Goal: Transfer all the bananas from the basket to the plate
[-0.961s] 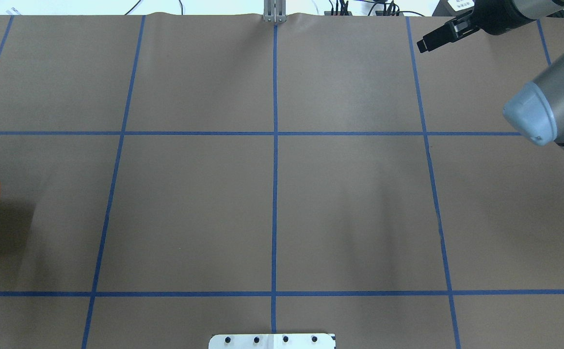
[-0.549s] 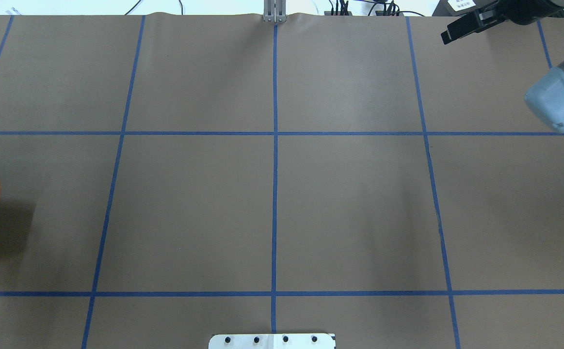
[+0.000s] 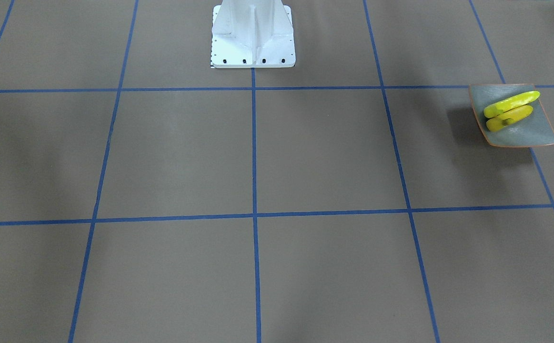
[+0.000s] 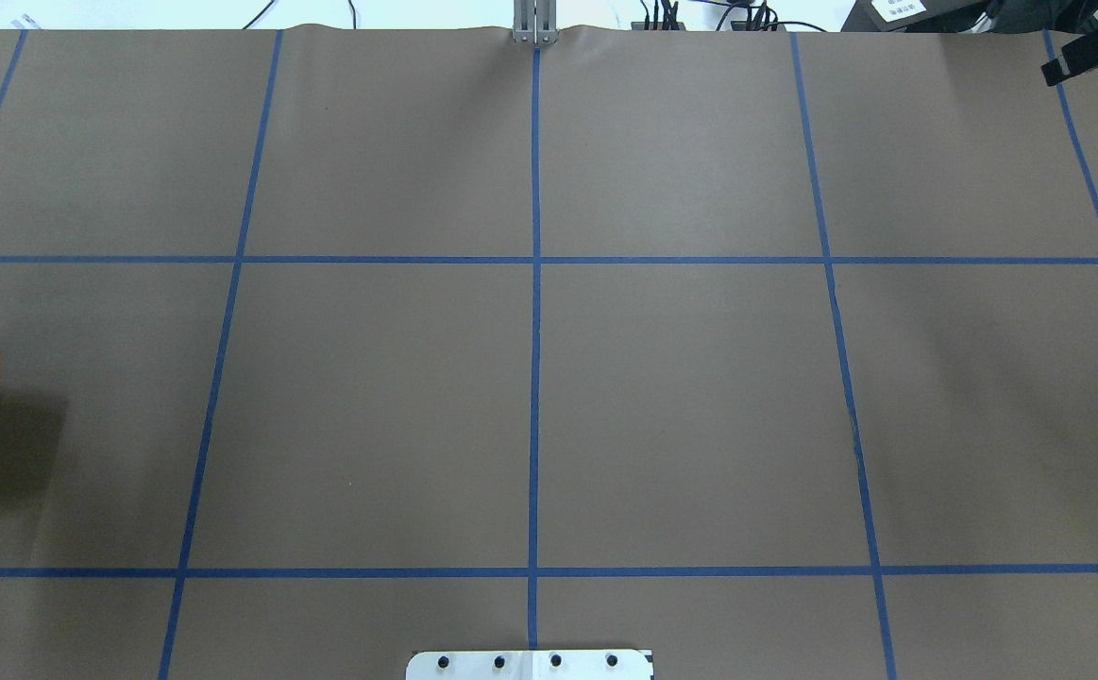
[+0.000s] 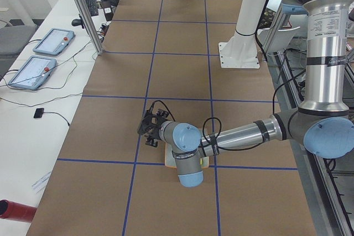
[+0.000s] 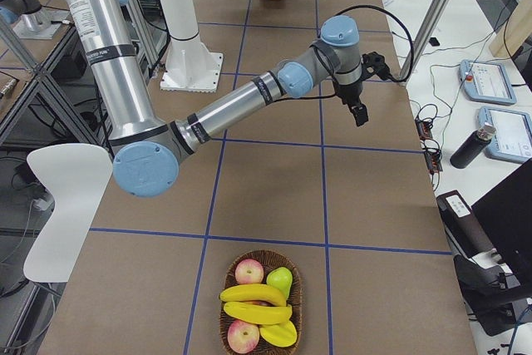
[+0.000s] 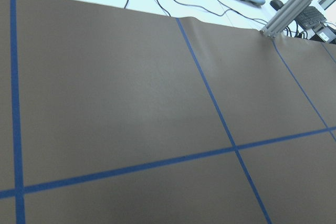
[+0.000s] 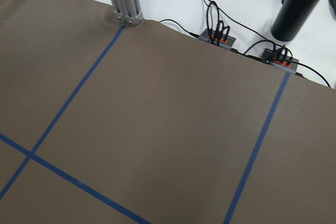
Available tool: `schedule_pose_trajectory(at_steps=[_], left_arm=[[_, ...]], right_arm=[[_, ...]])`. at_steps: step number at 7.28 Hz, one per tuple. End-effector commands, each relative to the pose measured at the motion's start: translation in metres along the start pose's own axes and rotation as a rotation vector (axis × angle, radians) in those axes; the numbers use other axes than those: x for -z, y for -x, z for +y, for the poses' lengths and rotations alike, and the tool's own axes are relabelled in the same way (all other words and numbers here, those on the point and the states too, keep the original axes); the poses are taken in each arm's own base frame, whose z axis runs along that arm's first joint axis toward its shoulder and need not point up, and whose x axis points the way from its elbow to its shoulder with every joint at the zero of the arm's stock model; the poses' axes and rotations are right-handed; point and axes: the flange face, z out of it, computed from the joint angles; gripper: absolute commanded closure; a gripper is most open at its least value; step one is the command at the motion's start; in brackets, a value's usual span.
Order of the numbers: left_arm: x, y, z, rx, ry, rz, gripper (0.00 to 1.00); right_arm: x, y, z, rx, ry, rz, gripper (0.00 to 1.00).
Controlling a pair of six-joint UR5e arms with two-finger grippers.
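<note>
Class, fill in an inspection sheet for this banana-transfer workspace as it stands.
Surface: brown table cover with a blue tape grid.
Job's things: two bananas on the plate; remaining bananas, two, in the basket.
Clutter: two apples and a green pear in the basket.
Grippers: left tool low near the plate, open; right tool raised over the table, holding nothing, open.
Cables: leads on the white bench past the table edge.
Surroundings: white pedestal, black bottle, control tablets.
</note>
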Motion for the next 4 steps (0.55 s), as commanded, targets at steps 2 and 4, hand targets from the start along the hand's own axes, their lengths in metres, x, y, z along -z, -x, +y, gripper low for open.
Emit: schedule_pose_trajectory(at_steps=[2,4], left_arm=[[-0.011,0.034,-0.013,-0.211,0.07,-0.19,0.01],[-0.027,0.05,-0.017,-0.262,0.192,-0.239,0.0]], right_arm=[[0.024,-0.118,0.109,0.052,0.051,0.009,0.01],[0.029,-0.208,0.2,-0.026,0.059,-0.059,0.01]])
